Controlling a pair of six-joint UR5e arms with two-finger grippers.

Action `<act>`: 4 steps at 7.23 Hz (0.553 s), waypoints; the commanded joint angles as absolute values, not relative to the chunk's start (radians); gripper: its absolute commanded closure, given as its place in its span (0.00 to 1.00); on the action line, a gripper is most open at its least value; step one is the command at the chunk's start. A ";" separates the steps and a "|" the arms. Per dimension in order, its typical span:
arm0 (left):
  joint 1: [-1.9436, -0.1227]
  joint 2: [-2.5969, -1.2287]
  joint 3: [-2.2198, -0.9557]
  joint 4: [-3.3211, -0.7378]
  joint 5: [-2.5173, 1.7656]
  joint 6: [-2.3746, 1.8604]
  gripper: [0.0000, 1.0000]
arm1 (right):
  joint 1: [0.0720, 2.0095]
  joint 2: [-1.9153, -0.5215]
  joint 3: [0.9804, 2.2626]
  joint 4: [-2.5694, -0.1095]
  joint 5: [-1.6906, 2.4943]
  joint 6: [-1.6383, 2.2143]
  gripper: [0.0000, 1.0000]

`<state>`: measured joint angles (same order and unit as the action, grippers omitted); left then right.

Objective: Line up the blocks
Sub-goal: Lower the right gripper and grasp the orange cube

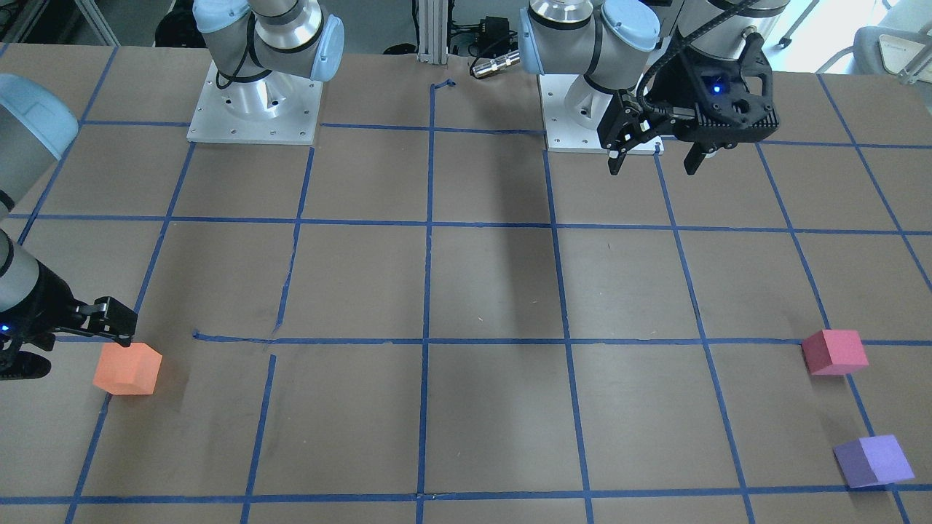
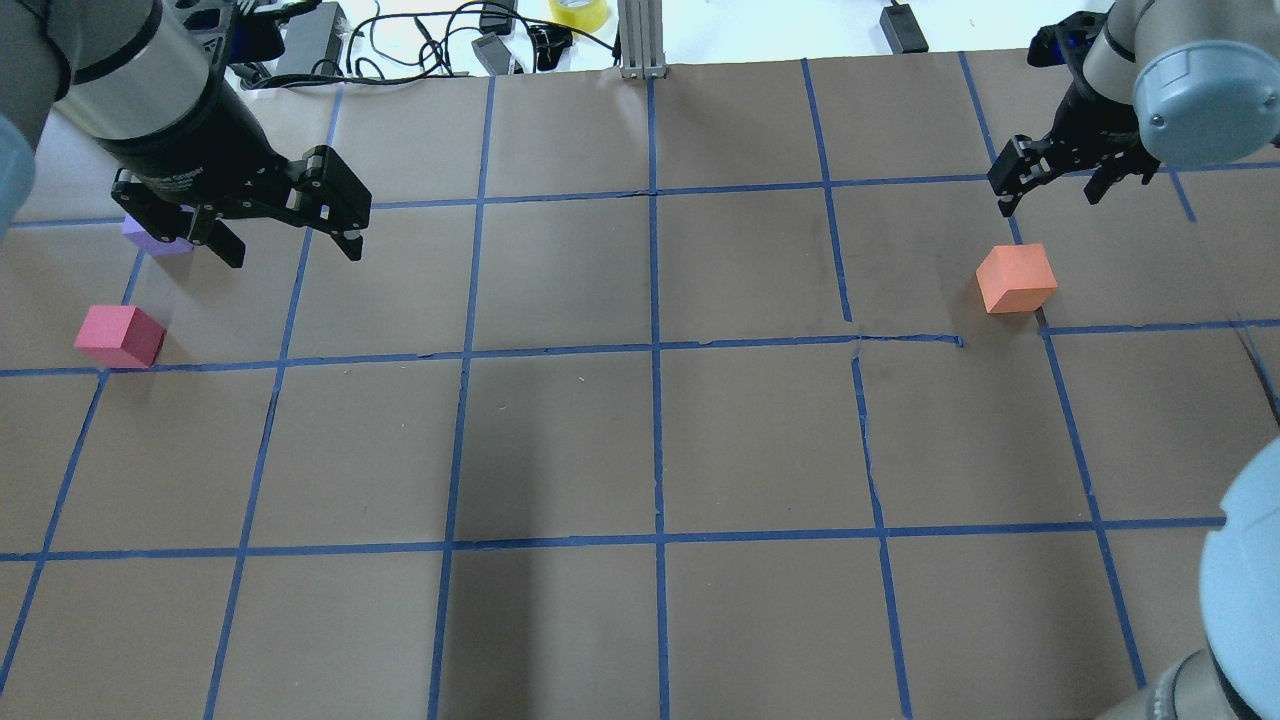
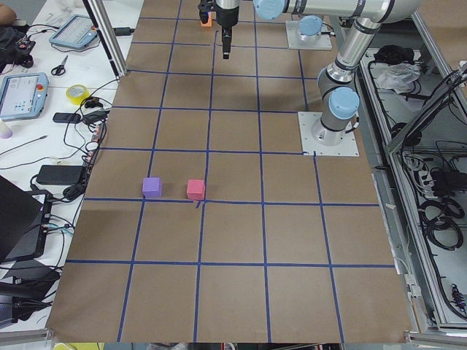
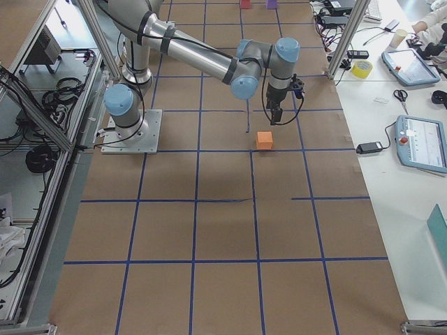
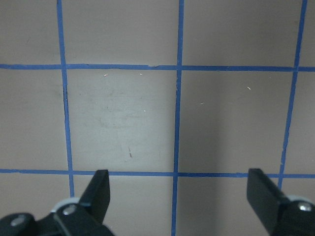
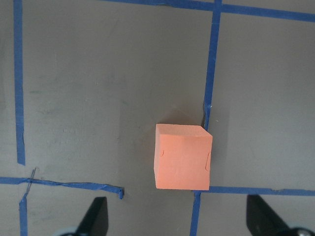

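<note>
Take the overhead view as your dial. The orange block sits alone at about 2 o'clock. The red block is at 9 and the purple block just past it toward 10. Those two are near each other but apart, and well away from the orange. No line exists yet.

Your right gripper hangs over the table just on the 12 o'clock side of the orange block, jaws wide apart and empty. Here is the main risk as I judge it. In the right wrist view the block lies ahead of the fingertips, toward 12, not between them. If you come straight down from here, a finger could land on the block's top edge or clip a corner. So light a cube would likely tip or skid across the paper. The block's corner also rests on a tape crossing, which gives a finger little to slide under.

Your left gripper is likewise spread open and holds nothing. Its wrist camera shows only paper and tape, so you would be reaching for the red or purple block blind from that view.

Some things are hard to make out:
- The left gripper covers most of the purple block in the overhead view.
- The front view cuts off the right gripper at the frame edge.
</note>
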<state>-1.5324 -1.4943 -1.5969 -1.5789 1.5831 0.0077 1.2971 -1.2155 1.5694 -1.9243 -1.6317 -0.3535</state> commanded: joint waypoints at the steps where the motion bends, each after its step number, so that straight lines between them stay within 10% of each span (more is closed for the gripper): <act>1: -1.532 -1.496 -1.597 -1.580 1.583 0.008 0.00 | 1.298 -1.145 1.574 -1.975 -1.632 -0.353 0.00; 4: -1.532 -1.494 -1.597 -1.580 1.585 0.008 0.00 | 1.290 -1.108 1.578 -2.018 -1.644 -0.358 0.00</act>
<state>-1.5324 -1.4944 -1.5969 -1.5799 1.5844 0.0077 1.2930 -1.1239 1.5768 -1.9876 -1.6387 -0.3631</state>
